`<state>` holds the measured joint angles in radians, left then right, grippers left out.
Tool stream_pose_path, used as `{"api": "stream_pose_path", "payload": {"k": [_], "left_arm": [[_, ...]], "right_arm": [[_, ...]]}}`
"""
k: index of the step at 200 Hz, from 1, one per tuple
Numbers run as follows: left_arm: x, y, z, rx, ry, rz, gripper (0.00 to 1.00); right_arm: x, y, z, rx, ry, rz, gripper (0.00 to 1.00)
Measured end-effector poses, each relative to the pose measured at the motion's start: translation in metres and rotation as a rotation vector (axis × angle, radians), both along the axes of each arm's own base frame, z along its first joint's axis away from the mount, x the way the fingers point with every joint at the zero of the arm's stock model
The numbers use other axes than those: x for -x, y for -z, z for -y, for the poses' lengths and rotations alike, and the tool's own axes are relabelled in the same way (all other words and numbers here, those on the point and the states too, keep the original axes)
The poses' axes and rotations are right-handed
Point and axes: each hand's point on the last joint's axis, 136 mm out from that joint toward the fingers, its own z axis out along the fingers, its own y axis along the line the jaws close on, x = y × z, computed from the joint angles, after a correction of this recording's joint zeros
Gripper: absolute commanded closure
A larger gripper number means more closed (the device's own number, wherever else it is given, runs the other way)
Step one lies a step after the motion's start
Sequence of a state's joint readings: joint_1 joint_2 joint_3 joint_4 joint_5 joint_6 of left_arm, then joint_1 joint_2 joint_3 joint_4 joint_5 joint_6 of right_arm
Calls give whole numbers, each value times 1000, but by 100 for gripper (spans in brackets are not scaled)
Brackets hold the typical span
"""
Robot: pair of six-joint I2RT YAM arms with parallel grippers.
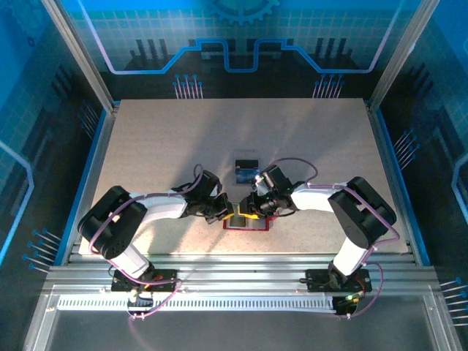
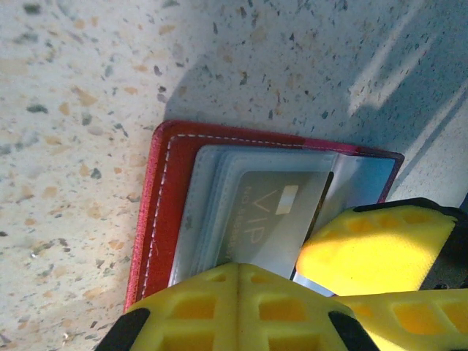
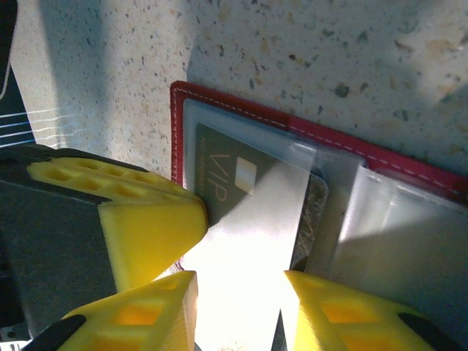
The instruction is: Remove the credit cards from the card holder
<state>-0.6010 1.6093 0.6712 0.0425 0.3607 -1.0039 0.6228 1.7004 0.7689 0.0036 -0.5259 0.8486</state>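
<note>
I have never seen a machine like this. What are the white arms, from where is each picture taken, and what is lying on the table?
The machine is two white robot arms fixed at the near edge of a speckled table. One picture is from a camera above and behind them. The other two are from cameras on each wrist, so the yellow shapes there are the claw fingers.

On the table lies an open red card holder with clear pockets. A dark card marked VIP sits in a pocket. Just beyond the holder lies another dark card.

The left claw is shut and pressed at the holder's edge. The right claw has a finger on each side of a pale card sticking out of a pocket; glare hides whether it grips.
</note>
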Motion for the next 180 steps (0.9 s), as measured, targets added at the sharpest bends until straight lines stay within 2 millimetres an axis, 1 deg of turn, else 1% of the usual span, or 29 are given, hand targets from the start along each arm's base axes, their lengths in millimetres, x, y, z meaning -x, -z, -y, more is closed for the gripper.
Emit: {"api": "stream_pose_path", "payload": {"k": [32,93,125,156,180], "left_arm": [[0,0,0,0,0,0,96],[1,-2,-2,-4,-6,-3,87],[3,-4,-5,-15,-14,-6,89],[4,-3,-6,-19,-15,-10,91],[4,-3,-6,-18,-15,-11,93]], "right_arm": [[0,2,3,30,-7,2,61],[1,5,9,76,-17,6,61],[1,3,10,82,-18,7,62],[0,-6,8,62,-17,24,63],[-2,-9,6,50,-13,33,64]]}}
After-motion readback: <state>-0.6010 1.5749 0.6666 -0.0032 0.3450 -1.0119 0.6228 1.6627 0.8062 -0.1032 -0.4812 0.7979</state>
